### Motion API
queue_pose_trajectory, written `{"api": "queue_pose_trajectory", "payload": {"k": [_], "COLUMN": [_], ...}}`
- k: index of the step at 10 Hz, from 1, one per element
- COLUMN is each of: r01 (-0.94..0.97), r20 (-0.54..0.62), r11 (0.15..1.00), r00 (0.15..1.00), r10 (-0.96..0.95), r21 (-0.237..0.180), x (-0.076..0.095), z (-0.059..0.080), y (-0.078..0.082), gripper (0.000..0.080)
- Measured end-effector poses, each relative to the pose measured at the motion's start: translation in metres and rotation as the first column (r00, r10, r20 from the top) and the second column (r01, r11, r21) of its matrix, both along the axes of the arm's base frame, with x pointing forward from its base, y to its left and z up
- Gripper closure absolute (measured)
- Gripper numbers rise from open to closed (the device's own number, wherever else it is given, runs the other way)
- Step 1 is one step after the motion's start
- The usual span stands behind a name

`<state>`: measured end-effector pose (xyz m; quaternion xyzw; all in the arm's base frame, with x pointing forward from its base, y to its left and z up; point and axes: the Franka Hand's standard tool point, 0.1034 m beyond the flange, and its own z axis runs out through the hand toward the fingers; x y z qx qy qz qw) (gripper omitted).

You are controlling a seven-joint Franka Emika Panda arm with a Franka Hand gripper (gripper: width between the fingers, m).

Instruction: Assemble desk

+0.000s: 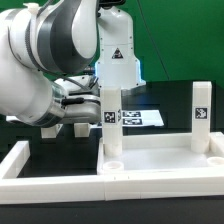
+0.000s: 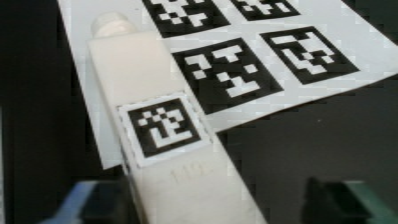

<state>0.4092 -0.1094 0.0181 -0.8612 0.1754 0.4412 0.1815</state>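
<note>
One black matte table (image 1: 62, 145), with a green backdrop (image 1: 175, 40) closing the room behind it. One wide white plastic desk top (image 1: 160, 152) with a raised rim, lying flat at the near side of the table, towards the exterior view's right. Two short square white legs with printed tags stand upright on that top. The first leg (image 1: 112, 125) is at the corner on the exterior view's left and the second leg (image 1: 200, 110) is towards the exterior view's right, the two well apart. One long white fence bar (image 1: 22, 160) along the table's border on the exterior view's left, reaching the desk top's near corner; touching or just beside it, I cannot tell. One thin flat white marker board (image 1: 140, 117), on the table behind the upright legs. One arm (image 1: 40, 60), mine, filling the upper part on the exterior view's left, with bare black table below it between fence bar and desk top. One gripper (image 2: 214, 198), mine, jaws spread wide. Its dark fingers (image 2: 347, 195) stand either side of a white tagged leg (image 2: 160, 130) that extends ahead towards the marker board. One pad stands clearly off the leg; the other lies just beside it, contact not discernible. Whether this is one of the two upright legs I cannot tell.
</note>
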Motion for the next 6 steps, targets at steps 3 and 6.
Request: {"api": "queue_pose_trajectory", "payload": {"k": [3,6], "r01": [0.000,0.000], "r20": [0.000,0.000], "r11": [1.000,1.000], "r00": [1.000,1.000], "r10": [0.000,0.000], "r21": [0.000,0.000], "x": [0.0000,0.0000], "z": [0.0001,0.0001], "y": [0.0000,0.0000], "gripper": [0.0514,0.0514]}}
